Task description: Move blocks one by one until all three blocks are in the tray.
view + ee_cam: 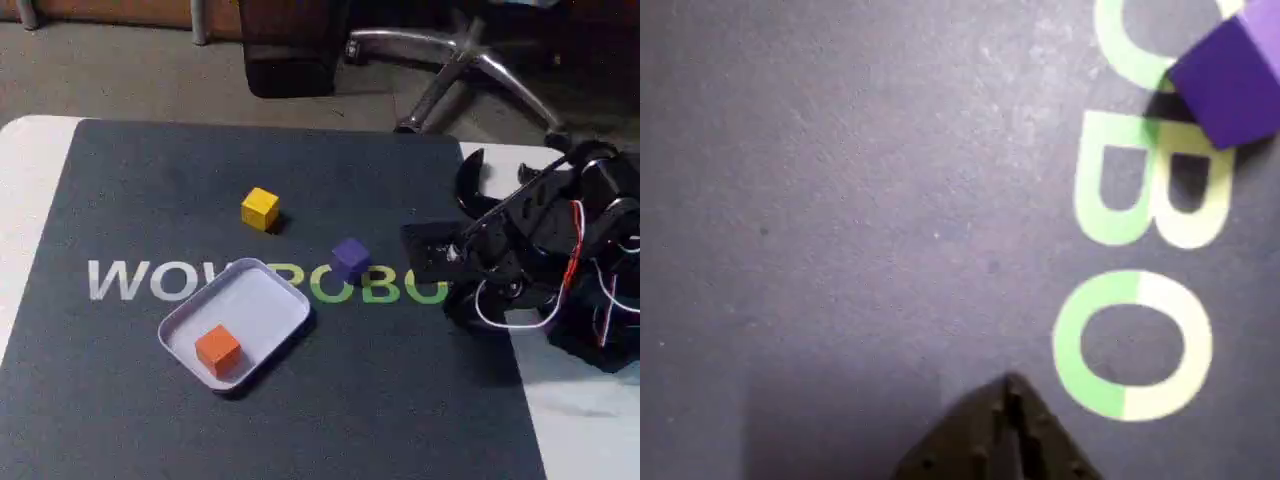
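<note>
Purple block (1230, 85) lies well beyond the shut fingers (1012, 395) (untouched).

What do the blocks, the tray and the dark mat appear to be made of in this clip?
The orange block, yellow block and purple block: likely painted wood or foam, going by flat matte faces and crisp edges. The tray: probably thin plastic or enamelled metal, smooth and pale with a rolled rim. The mat: looks like rubber or fabric-topped foam, matte, faintly speckled in the wrist view, with printed lettering.
</note>
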Robot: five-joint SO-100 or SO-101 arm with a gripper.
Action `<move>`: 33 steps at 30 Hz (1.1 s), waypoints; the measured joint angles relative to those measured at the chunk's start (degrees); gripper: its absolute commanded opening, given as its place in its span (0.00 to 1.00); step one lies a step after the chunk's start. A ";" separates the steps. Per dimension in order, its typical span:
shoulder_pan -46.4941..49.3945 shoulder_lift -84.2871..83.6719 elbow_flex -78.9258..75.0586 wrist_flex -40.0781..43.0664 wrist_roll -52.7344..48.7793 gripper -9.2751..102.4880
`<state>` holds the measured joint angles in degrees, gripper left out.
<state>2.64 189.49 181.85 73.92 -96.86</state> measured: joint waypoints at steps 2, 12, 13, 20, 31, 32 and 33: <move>0.00 0.00 0.00 0.00 0.00 0.04; 5.10 0.00 0.00 -2.02 -7.03 0.02; 6.42 0.00 0.00 -2.20 -8.26 0.02; 10.72 0.00 0.00 -3.52 -15.03 0.02; 14.41 0.00 0.00 -9.23 -16.08 0.03; 14.41 0.00 -0.09 -9.32 -16.08 0.04; 15.03 -0.26 -0.70 -9.32 -16.08 0.04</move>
<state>17.67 189.23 181.14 64.60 -112.94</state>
